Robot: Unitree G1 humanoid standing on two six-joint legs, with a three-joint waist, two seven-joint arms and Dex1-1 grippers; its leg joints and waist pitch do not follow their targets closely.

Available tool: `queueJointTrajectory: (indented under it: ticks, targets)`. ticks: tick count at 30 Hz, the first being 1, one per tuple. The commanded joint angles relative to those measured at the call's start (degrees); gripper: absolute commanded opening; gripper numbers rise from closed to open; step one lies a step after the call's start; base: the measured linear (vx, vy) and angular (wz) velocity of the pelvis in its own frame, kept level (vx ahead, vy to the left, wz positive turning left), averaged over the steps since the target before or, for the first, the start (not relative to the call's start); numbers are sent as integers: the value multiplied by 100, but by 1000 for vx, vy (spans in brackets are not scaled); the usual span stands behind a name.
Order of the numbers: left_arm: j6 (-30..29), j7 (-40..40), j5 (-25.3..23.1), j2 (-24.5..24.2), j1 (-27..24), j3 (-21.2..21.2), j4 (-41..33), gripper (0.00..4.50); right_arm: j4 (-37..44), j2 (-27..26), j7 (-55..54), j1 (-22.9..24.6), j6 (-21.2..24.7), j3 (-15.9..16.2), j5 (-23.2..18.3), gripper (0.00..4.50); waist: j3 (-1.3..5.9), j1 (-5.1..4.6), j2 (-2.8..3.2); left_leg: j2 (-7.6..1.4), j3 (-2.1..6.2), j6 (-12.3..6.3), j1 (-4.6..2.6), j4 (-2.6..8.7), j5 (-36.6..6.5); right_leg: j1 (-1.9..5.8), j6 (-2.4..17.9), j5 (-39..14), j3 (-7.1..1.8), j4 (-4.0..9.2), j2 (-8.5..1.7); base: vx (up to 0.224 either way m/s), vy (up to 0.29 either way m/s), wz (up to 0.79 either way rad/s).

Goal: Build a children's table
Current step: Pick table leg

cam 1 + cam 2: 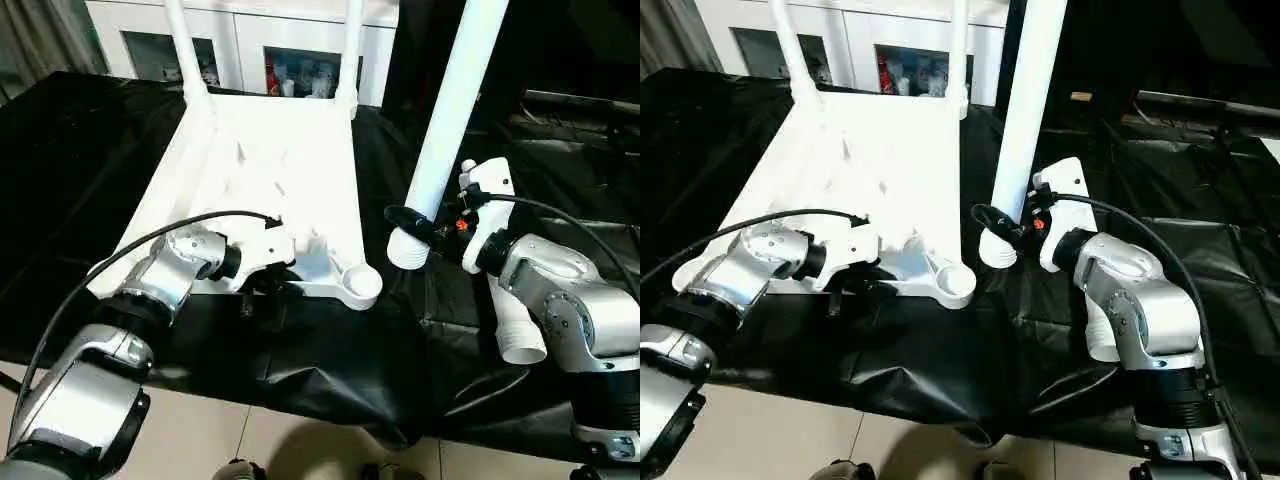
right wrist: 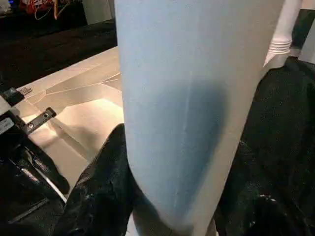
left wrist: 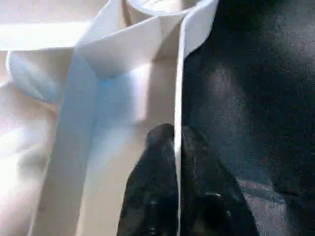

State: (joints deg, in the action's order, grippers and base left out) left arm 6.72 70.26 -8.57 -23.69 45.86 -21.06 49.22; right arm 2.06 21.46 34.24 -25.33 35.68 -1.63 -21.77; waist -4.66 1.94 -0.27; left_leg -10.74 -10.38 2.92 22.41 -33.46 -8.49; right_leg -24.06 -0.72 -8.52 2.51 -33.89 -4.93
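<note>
Where tabletop lies, black cloth

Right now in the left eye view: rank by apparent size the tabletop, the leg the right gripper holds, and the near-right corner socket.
1. Tabletop, largest by far.
2. Held leg in the right gripper; it runs off the picture's top and stands nearer the camera, so its true size is unsure.
3. Corner socket, smallest.
</note>
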Motion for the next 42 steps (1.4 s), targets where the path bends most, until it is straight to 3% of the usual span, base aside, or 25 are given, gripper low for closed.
queueJointTrajectory:
  ticks: [1,8,9,11,12,14,16,19,20,24,38,39,42]
  targets:
    - [17,-20,40,-5,94,87,161,4,98,62,51,-93,39,-4,-31,184,396,27,-21,-164,63,82,-132,432,-2001,247,1134,-2043,-181,432,-279,0,0,0]
    - [-73,286,295,-63,-259,199,-160,0,104,51,253,-91,49,69,-141,184,394,19,-20,-163,39,-19,-113,427,-1782,272,1254,-1778,-185,414,-277,0,0,0]
    - [-79,290,304,-62,-269,205,-172,0,106,50,259,-90,50,70,-146,184,408,27,-11,-170,29,-32,-139,418,-1758,260,1275,-1738,-190,412,-277,0,0,0]
    - [-199,223,501,-14,-487,358,-409,0,181,-35,426,-51,171,45,-405,184,387,20,-41,-173,25,-75,-124,422,-1717,266,1309,-1651,-190,405,-270,0,0,0]
    - [-294,159,637,37,-640,454,-583,0,215,-90,506,-9,243,59,-529,184,391,30,-22,-185,26,-95,-139,426,-1700,262,1314,-1652,-193,400,-274,0,0,0]
    - [-389,110,767,92,-788,537,-757,0,227,-124,554,38,279,107,-571,184,375,34,-54,-190,14,-136,-138,431,-1619,260,1305,-1676,-197,395,-277,0,0,0]
    - [-426,-68,803,148,-995,579,-970,0,102,-183,542,64,230,270,-424,184,343,16,-106,-195,3,-156,-125,441,-1590,240,1279,-1735,-200,403,-267,0,0,0]
    - [-459,-265,815,208,-1143,630,-1131,0,-34,-236,508,25,204,410,-282,184,311,11,-115,-186,0,-147,-128,449,-1688,213,1146,-2073,-205,431,-268,0,0,0]
    - [-506,-283,813,210,-1187,632,-1183,0,-64,-230,517,15,184,472,-227,184,298,9,-128,-194,8,-103,-135,461,-1760,199,1010,-2313,-212,446,-269,0,0,0]
    - [-613,-321,722,159,-1303,634,-1366,0,-226,-185,550,-23,39,673,-25,184,276,-7,-125,-193,8,-51,-136,483,-1850,171,863,-2475,-227,475,-268,0,0,0]
    - [-785,-422,798,110,-1379,700,-1705,0,-794,-235,575,-67,-418,949,357,184,278,-19,-112,-194,-16,-56,-135,487,-1853,152,940,-2217,-236,469,-250,0,0,0]
    - [-857,-401,810,109,-1392,695,-1747,0,-857,-250,584,-68,-451,949,362,184,280,-20,-138,-191,-18,-74,-125,482,-1823,165,949,-2202,-235,462,-257,0,0,0]
    - [-925,-494,754,92,-1427,687,-1811,0,-1001,-296,603,-87,-502,949,338,184,276,-18,-135,-195,-22,-104,-126,485,-1789,160,935,-2216,-239,464,-254,0,0,0]
